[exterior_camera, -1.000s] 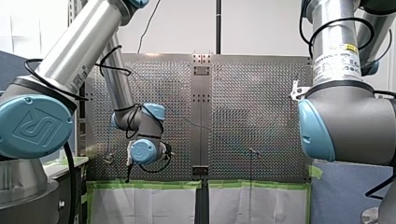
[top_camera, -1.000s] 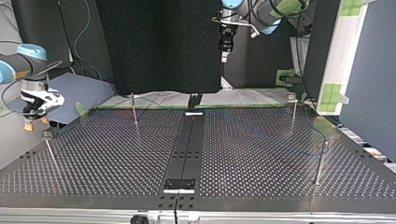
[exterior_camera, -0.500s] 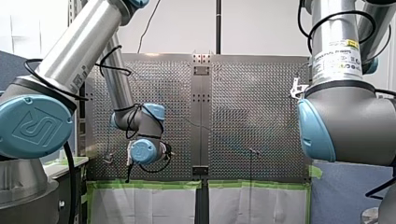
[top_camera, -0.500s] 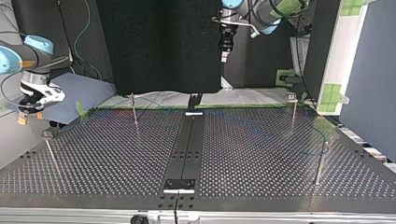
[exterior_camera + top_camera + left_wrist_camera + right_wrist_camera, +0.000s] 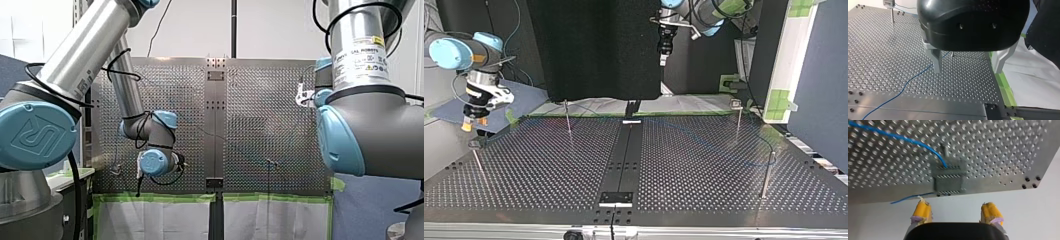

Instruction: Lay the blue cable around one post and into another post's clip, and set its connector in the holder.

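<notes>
Find the blue cable [image 5: 910, 141] running over the perforated table [image 5: 998, 145], slanting into the grey block [image 5: 948, 176] just ahead of my right gripper [image 5: 955, 207], centred between its yellow pads [image 5: 921, 210], spread wide and empty. Find my left gripper [image 5: 968, 66] likewise spread, empty, over another stretch. Judging nearer to the block: my right.

Top view: centre strip [image 5: 624, 160] runs near edge to far edge, halving table [image 5: 524, 200]. Right half: far post [image 5: 738, 122], near post [image 5: 767, 175]; cable [image 5: 704, 142] lies from strip's far end across to near post. Left half: third post [image 5: 568, 120] at far side, block [image 5: 479, 142] on post at left edge. My right gripper [image 5: 468, 126] just above block, apart from it. My left gripper [image 5: 664, 59] high over strip's far end. Right wrist view: block [image 5: 948, 178] ahead of my fingers, cable [image 5: 898, 138] meeting its far side.
</notes>
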Controlling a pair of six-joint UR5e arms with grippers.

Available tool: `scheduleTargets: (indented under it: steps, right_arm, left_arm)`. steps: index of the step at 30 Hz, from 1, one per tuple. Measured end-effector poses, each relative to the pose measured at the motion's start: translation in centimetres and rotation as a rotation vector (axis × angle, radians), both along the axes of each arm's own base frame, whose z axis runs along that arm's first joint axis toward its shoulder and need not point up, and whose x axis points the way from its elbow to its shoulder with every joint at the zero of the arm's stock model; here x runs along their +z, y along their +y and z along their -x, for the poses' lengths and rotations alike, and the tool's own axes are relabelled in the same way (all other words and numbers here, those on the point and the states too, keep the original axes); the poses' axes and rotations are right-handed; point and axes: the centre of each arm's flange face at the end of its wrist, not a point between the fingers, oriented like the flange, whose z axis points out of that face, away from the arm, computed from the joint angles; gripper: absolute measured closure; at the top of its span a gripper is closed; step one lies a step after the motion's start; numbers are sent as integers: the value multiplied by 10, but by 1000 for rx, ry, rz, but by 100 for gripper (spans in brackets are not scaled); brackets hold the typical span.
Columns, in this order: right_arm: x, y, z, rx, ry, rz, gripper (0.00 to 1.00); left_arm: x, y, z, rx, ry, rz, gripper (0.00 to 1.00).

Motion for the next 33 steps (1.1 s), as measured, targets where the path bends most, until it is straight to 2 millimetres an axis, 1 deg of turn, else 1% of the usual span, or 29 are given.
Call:
scheduleTargets:
  steps: [6,13,21,24,27,31,33]
  right_arm:
    - [-19,21,-24,-2,25,-7,0]
    - [-46,54,-49,-3,66,-70,0]
    - [-57,75,-76,-2,77,-102,0]
    - [-65,83,-88,-1,82,-120,0]
    - [-79,92,-103,24,94,-151,0]
    - [-104,106,-126,81,115,-202,0]
    - [-111,112,-135,103,119,-215,0]
  left_arm:
    - [1,-1,-1,6,-6,46,0]
    - [3,-4,-5,9,-11,77,0]
    - [4,-8,-8,2,-7,76,0]
    - [6,-10,-10,4,-11,83,0]
    - [8,-13,-14,9,-15,99,0]
    - [12,-15,-21,32,-27,119,0]
    - [13,-14,-23,46,-33,122,0]
